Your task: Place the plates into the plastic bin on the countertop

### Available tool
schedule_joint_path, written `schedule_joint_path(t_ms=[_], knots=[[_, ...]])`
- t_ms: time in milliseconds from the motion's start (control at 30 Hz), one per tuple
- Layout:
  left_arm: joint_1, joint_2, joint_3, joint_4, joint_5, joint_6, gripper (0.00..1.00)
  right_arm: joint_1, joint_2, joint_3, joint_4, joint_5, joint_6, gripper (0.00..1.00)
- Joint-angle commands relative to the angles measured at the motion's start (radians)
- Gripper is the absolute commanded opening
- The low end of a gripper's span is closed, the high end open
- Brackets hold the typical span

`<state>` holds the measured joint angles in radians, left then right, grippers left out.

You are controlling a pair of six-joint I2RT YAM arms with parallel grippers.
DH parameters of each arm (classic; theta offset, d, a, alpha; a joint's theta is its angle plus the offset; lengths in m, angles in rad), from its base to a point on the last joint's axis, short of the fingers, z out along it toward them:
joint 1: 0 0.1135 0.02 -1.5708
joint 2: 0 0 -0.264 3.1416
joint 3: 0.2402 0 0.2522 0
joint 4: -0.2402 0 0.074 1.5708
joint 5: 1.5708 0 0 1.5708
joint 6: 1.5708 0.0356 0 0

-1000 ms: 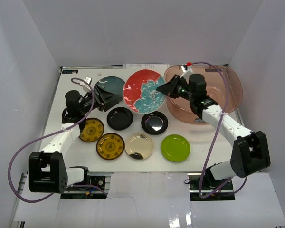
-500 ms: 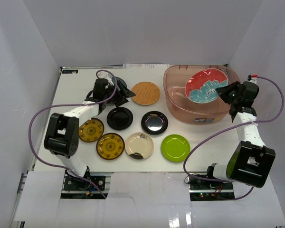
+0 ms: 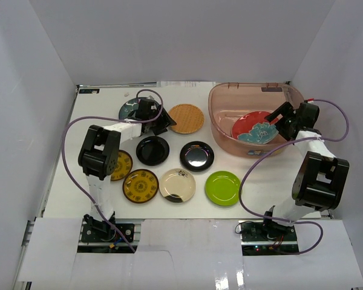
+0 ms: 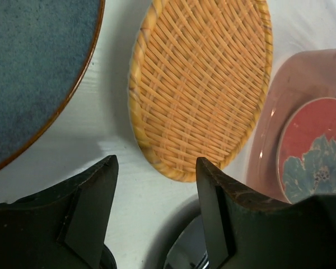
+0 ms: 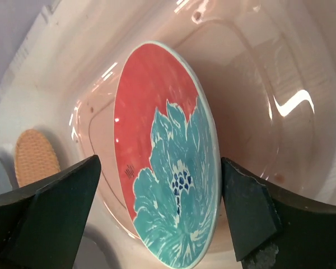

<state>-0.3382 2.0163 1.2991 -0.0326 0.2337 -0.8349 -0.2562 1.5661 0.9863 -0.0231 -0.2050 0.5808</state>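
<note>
Bright even light; glare streaks on plastic bin (image 5: 294, 103).

The red plate (image 3: 254, 128) is showing a teal flower against the translucent pinkish bin (image 3: 230, 142), while the tan woven plate (image 3: 186, 118), teal plate (image 3: 129, 109), black plates (image 3: 152, 150), yellow-brown patterned plates (image 3: 140, 185), cream plate (image 3: 177, 185) and lime plate (image 3: 223, 188) are contrasting with the white surface (image 3: 97, 103).

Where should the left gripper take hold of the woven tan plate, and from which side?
Probably the rim nearest the left gripper, one finger over the lip, one under. The woven plate lies flat on the countertop, too wide to span, and its upturned rim is the only pinchable part.
</note>
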Motion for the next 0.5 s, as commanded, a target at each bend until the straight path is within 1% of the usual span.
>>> schedule_joint_path(t_ms=[0, 167, 200, 233, 300, 433, 467], knots=[[-0.012, 0.021, 0.049, -0.007, -0.053, 0.013, 0.67, -0.002, -0.04, 0.078, 0.085, 0.038, -0.019, 0.9], [-0.024, 0.064, 0.057, 0.025, -0.076, -0.001, 0.58, 0.0, -0.093, 0.083, 0.055, 0.134, -0.036, 0.9], [-0.025, 0.068, 0.057, 0.025, -0.088, -0.009, 0.56, 0.003, -0.122, 0.081, 0.049, 0.182, -0.047, 0.9], [-0.028, 0.073, 0.055, 0.066, -0.091, -0.015, 0.52, 0.015, -0.138, 0.08, 0.051, 0.2, -0.059, 0.9], [-0.035, 0.087, 0.046, 0.086, -0.108, -0.039, 0.48, 0.028, -0.163, 0.08, 0.045, 0.274, -0.084, 0.9], [-0.045, 0.093, 0.008, 0.178, -0.117, -0.081, 0.36, 0.031, -0.163, 0.063, 0.025, 0.263, -0.082, 0.9], [-0.048, 0.093, 0.005, 0.184, -0.12, -0.087, 0.3, 0.031, -0.164, 0.042, 0.025, 0.251, -0.079, 0.9]])
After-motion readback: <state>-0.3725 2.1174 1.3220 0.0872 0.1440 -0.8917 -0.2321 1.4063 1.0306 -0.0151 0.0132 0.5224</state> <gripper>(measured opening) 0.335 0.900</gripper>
